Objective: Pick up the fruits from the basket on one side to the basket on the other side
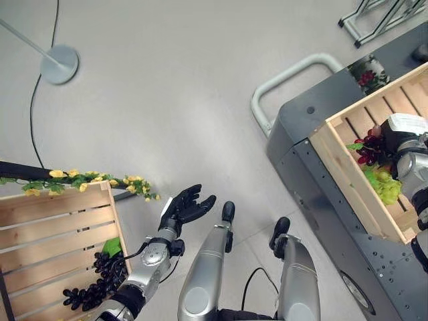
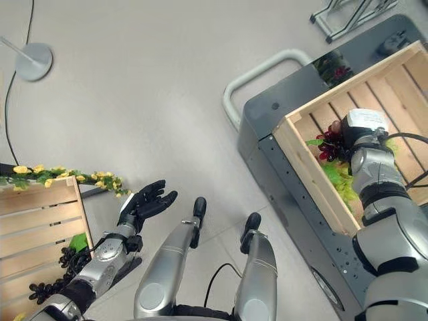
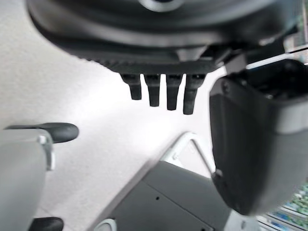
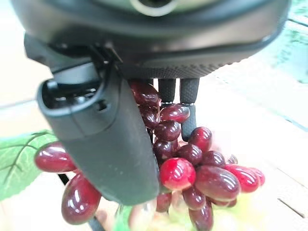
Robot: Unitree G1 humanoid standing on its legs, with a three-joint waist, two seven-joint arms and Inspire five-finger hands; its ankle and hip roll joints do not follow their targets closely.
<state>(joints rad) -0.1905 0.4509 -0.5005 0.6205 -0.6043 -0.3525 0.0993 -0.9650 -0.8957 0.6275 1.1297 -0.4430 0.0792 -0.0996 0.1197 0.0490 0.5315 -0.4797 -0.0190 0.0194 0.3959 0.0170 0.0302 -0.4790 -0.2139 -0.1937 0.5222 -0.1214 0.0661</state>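
A bunch of red grapes (image 1: 370,150) (image 4: 192,163) lies in the wooden crate (image 1: 341,175) on the right, beside green grapes (image 1: 382,182). My right hand (image 1: 401,137) reaches into that crate; in its wrist view the thumb (image 4: 106,139) and fingers (image 4: 180,91) curl round the red grapes. A second wooden crate (image 1: 53,227) at lower left holds black grapes (image 1: 100,277). My left hand (image 1: 182,208) hovers open over the floor just right of that crate, palm facing right, holding nothing; its straight fingers (image 3: 163,91) show in the left wrist view.
The right crate sits on a grey cart (image 1: 301,127) with a light tubular handle (image 1: 287,77). A yellow flower garland (image 1: 93,179) runs along the left crate's far edge. A round stand base (image 1: 59,64) and a metal rack (image 1: 381,20) stand further off on the floor.
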